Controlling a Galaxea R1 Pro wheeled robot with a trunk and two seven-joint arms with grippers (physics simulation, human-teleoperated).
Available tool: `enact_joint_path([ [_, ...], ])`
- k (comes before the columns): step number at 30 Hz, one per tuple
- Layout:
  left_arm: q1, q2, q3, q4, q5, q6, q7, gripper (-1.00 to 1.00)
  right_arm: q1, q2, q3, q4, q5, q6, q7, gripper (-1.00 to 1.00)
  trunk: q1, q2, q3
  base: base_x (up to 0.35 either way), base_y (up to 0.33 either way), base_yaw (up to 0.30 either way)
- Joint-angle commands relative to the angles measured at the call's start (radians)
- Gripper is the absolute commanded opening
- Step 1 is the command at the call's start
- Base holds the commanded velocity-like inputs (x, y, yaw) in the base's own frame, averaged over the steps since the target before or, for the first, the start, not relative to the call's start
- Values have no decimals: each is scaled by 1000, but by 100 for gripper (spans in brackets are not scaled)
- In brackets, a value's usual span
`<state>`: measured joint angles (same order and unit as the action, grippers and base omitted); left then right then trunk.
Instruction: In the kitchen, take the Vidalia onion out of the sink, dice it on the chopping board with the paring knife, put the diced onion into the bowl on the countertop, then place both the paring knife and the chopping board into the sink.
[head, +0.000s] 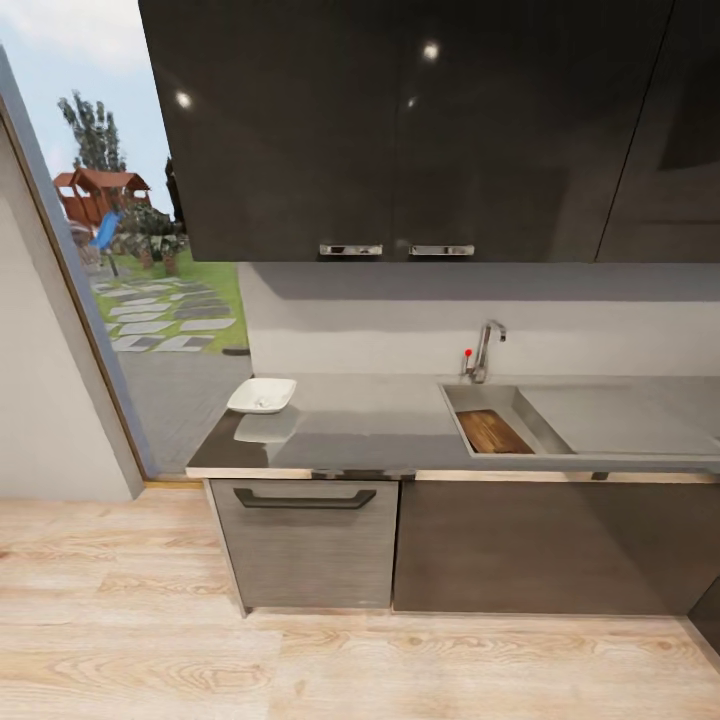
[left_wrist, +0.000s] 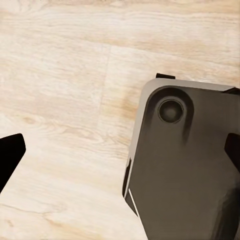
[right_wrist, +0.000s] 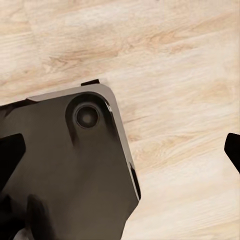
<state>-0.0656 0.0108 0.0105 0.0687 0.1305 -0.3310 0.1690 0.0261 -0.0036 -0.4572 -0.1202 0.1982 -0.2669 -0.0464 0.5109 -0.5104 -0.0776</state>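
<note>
Long grey glossy countertop (head: 380, 425) over grey-brown cabinet fronts, bearing a white shallow squarish bowl (head: 262, 395) at its window end, well apart from the grey steel sink (head: 520, 400) holding a brown wooden chopping board (head: 492, 432).

One white bowl (head: 262, 395) is sitting on the single grey countertop (head: 370, 425), and one chopping board (head: 493, 432) is lying in the one sink (head: 462, 398), behind which one chrome tap (head: 486, 347) with one red knob (head: 467, 353) is standing. Two chrome handles (head: 351, 249) are showing on the dark wall cabinets, and one dark handle (head: 303, 498) is showing on the one drawer front (head: 310, 560) below.
</note>
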Motion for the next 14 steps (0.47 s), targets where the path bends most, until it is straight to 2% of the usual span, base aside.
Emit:
enact_joint_path([
  [1, -2, 0, 0, 5, 6, -8, -2, 100, 0, 0, -6, -1, 10, -2, -3, 100, 0, -2, -2, 0, 0, 0],
  [14, -2, 0, -1, 5, 6, -8, -2, 100, 0, 1, -6, -1, 10, -3, -3, 100, 0, -2, -2, 0, 0, 0],
])
